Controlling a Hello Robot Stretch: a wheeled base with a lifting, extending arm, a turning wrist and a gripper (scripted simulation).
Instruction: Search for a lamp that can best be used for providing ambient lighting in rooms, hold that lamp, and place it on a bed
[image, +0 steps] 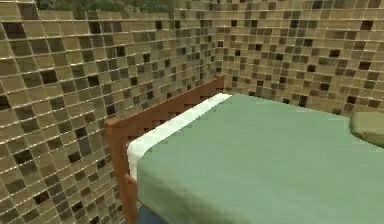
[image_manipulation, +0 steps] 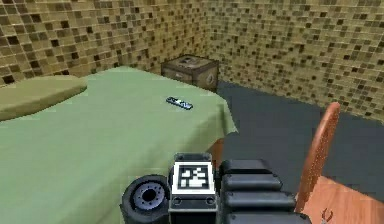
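A bed (image: 260, 160) with a green cover, a white sheet edge and a brown wooden frame takes up the forward view's right, set against a mosaic-tiled wall. The same bed (image_manipulation: 100, 140) spreads over the arm side view's left, with a green pillow (image_manipulation: 35, 98) at its left end. At the bottom edge rises the arm's end with a white marked square (image_manipulation: 195, 180). Left of it sits the gripper's dark rounded body (image_manipulation: 148, 200), in front of the bed cover. Its far end is hard to make out, so I cannot tell whether it holds anything.
A small dark flat thing (image_manipulation: 182, 102) lies on the bed near its far edge. Beyond the bed a brown wooden box (image_manipulation: 192, 70) stands in the tiled corner. A curved wooden piece (image_manipulation: 320, 150) rises at the right. Dark floor (image_manipulation: 270, 115) stretches between them.
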